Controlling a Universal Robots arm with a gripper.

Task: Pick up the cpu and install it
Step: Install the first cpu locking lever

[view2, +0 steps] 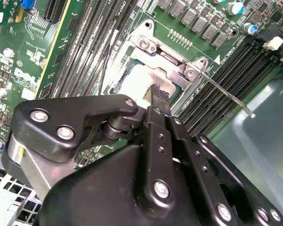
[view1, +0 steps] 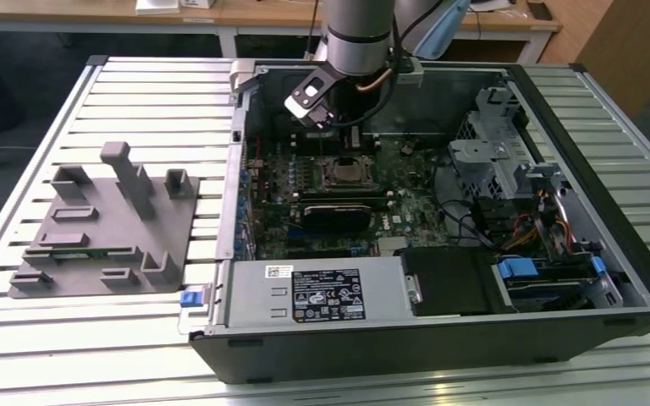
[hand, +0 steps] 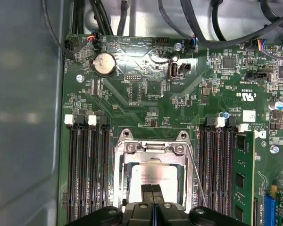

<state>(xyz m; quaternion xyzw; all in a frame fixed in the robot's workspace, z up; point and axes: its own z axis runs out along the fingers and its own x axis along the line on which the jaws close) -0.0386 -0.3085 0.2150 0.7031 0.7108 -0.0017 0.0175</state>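
The cpu [hand: 153,175] lies flat inside the metal socket frame [hand: 153,147] on the green motherboard, its pale silvery top showing; it also shows in the second wrist view [view2: 134,80] and the exterior view [view1: 348,173]. My gripper [hand: 152,189] hangs directly over the chip, its two black fingers pressed together with nothing between them. In the second wrist view the gripper [view2: 159,92] has its tips just above or touching the chip; I cannot tell which. The thin socket lever [view2: 226,94] sticks out beside the frame.
The open computer case [view1: 596,93] sits on a slatted table. A grey plastic fixture [view1: 105,228] lies at the exterior view's left. A black heatsink block [view1: 331,216], a power supply [view1: 314,292] and a drive cage [view1: 494,161] crowd the case. Memory slots [hand: 85,174] flank the socket.
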